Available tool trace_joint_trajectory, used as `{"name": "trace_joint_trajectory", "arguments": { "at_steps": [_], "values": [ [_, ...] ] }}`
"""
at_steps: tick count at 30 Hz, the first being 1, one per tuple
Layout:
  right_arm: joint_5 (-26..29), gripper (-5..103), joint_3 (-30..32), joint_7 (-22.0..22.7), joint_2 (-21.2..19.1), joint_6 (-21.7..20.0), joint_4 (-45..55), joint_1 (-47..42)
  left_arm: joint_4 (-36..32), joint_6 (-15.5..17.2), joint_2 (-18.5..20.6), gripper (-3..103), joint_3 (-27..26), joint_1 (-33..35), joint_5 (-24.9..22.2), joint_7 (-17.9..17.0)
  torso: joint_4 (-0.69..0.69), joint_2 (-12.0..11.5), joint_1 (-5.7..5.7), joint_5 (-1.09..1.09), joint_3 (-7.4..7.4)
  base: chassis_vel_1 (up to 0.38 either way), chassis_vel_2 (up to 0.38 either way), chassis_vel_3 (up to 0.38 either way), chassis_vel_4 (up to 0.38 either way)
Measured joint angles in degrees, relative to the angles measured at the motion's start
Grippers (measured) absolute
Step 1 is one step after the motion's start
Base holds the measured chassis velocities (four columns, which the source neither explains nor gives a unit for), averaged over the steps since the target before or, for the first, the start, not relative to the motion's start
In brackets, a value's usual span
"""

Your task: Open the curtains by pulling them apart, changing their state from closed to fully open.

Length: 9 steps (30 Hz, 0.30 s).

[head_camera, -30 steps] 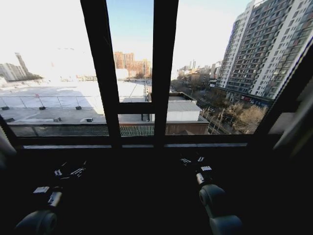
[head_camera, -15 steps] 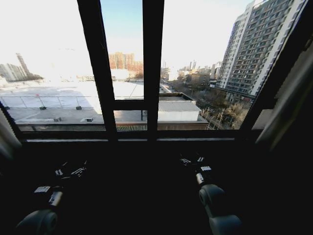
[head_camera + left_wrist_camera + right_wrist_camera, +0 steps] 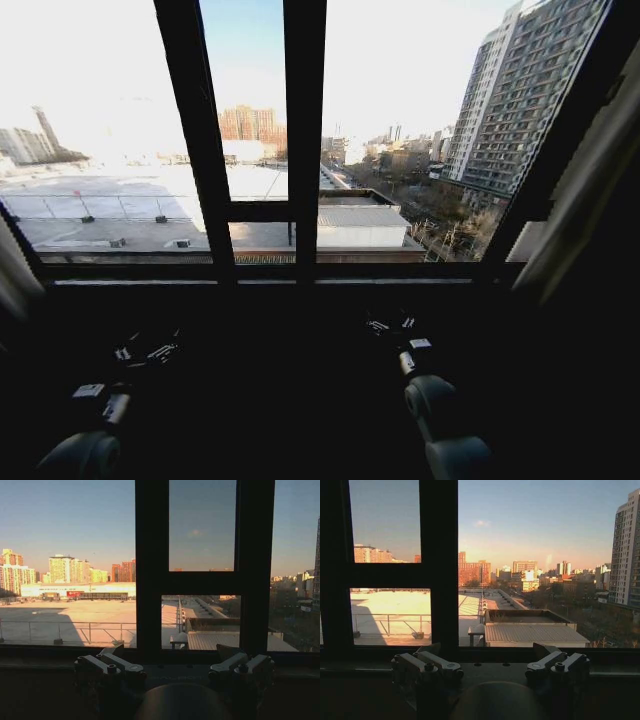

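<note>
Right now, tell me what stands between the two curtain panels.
In the head view, bare window: black frame bars stand between the left curtain and right curtain.

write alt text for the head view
Curtains are drawn apart to both edges of a black-framed window showing rooftops and a tower block. Below it, the left gripper and right gripper sit low in shadow, holding nothing.

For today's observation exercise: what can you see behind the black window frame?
Behind the window frame: a flat rooftop, distant buildings and a tower block. The frame's bars hide strips of that view.
</note>
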Motion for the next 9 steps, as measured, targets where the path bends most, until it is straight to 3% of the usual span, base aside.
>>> {"name": "trace_joint_trajectory", "arguments": {
  "at_steps": [5, 9],
  "values": [
    [3.79, 100, -0.24, 1.06, -0.44, -2.06, 2.27, 0.58, -2.65, 0.51, -0.43, 100, 0.42, 1.85, -5.61, 0.20, -0.01, 0.02, -0.05, 0.02, -0.02, 0.000, 0.000, 0.000, 0.000],
    [5.02, 100, -0.48, 2.15, -0.82, -3.84, 5.05, 1.23, -5.68, 2.07, -0.32, 100, -0.17, 2.49, -6.33, 0.19, 0.00, 0.02, -0.04, 0.00, -0.02, 0.000, 0.000, 0.000, 0.000]
  ]
}}
